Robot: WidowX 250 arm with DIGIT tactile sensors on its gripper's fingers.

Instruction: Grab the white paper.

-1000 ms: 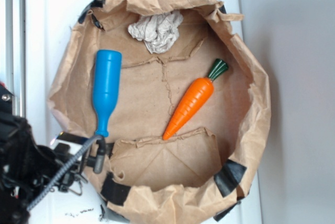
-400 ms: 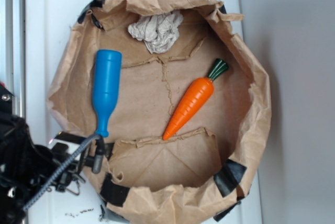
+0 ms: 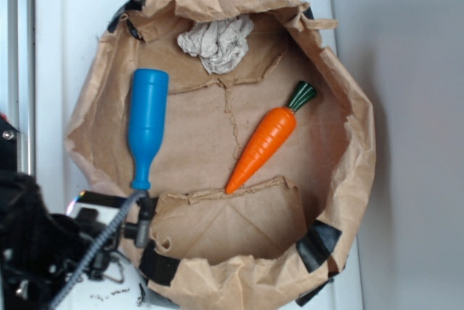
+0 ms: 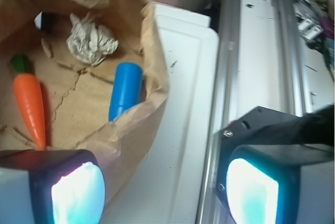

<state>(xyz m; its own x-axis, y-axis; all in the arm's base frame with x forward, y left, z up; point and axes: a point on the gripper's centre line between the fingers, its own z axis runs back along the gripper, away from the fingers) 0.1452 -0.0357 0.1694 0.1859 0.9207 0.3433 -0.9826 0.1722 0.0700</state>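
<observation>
Exterior view, from above: a large brown paper bag (image 3: 217, 143), open like a bowl with its sides raised, is seen lying on a white surface (image 3: 65, 49). The white paper (image 3: 217, 40), a crumpled greyish wad, is seen in the upper middle of the frame, resting against the bag's folded upper edge. A blue bottle (image 3: 147, 125) is laid on the left side of the bag, neck pointing down the frame. An orange carrot (image 3: 264, 145) with a green top is laid diagonally right of centre, well apart from the wad. The black robot arm (image 3: 43, 252) fills the lower left corner, beside the bag's lower left rim and far from the white paper.

Wrist view: the pincer (image 4: 165, 185) is shown wide open with nothing held, its two fingers (image 4: 68, 187) glowing pale cyan along the bottom of the frame. The left finger is placed over the bag's rim, the right one over a metal rail. The white paper (image 4: 90, 40) is seen in the upper left, beyond the blue bottle (image 4: 124, 89) and the carrot (image 4: 30, 101).
</observation>
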